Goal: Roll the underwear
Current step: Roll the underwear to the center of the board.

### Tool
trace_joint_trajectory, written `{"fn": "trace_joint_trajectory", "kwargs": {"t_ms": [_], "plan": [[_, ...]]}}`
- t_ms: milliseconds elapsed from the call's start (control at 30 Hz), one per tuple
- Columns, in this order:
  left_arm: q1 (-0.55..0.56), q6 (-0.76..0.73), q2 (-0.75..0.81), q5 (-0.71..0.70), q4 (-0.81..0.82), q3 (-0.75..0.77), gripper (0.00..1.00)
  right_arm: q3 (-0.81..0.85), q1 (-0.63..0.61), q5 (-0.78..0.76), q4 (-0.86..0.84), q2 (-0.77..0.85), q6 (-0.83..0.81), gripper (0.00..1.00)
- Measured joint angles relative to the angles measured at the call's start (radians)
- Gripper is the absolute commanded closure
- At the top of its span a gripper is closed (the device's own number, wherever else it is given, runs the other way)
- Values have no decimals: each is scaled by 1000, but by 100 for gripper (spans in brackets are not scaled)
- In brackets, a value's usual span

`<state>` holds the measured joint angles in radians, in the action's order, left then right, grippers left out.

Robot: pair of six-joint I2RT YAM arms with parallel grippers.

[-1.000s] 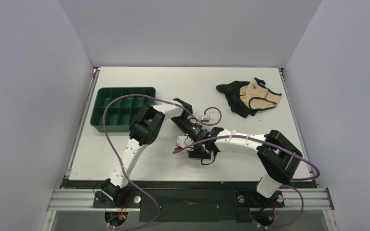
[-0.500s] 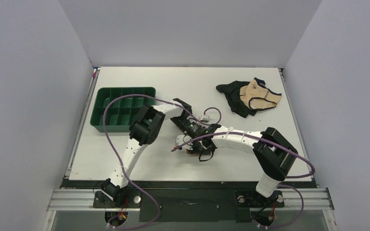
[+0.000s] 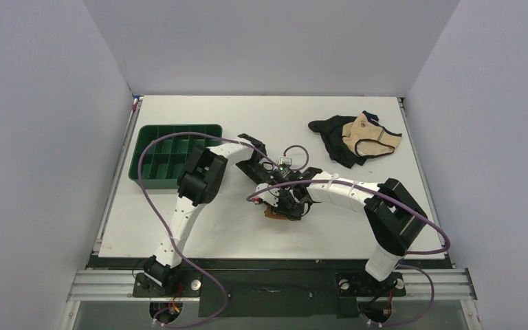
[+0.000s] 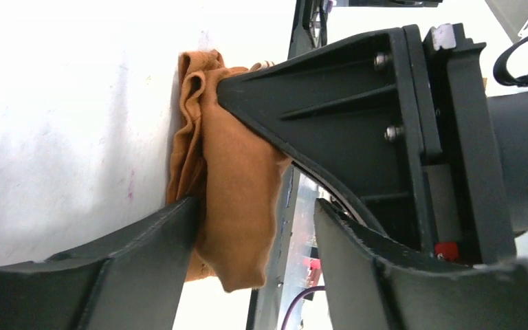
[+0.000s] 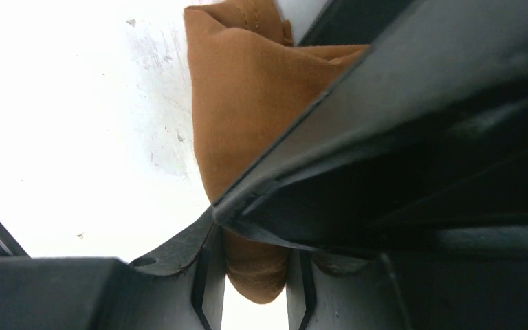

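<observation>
Clamped on the underwear [image 5: 247, 117] with the right gripper [image 5: 254, 275]; spread wide around the same bundle with the left gripper [image 4: 258, 206], touching it on one inner side only. Looks partly wound, layered folds between both claws, but loose-ended; probably more turning and tightening remaining.

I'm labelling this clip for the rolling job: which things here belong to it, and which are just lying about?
In the job: underwear, pinched by the right gripper; left gripper, open around it.
Lying about: tray, black garment, beige garment.
</observation>
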<state>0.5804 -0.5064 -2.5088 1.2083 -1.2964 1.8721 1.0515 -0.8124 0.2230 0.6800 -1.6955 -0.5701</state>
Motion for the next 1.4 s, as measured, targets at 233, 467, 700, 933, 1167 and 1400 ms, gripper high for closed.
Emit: {"fn": "trace_joint_trajectory", "kwargs": {"t_ms": [233, 467, 700, 933, 1167, 1400], "plan": [[-16, 25, 34, -24, 35, -34, 25, -3, 0, 35, -7, 5, 8, 100], [-39, 65, 103, -68, 109, -105, 22, -3, -1, 69, -38, 7, 8, 100], [-61, 105, 169, -169, 203, -125, 21, -12, -17, 76, -41, 6, 18, 100], [-109, 164, 194, -222, 291, -134, 22, -23, -40, 70, 5, 9, 13, 100], [-145, 229, 274, -278, 412, -230, 23, -23, -39, 70, 5, 9, 13, 100], [-250, 297, 449, -420, 573, -433, 22, -22, -5, 104, 14, 9, 14, 100]]}}
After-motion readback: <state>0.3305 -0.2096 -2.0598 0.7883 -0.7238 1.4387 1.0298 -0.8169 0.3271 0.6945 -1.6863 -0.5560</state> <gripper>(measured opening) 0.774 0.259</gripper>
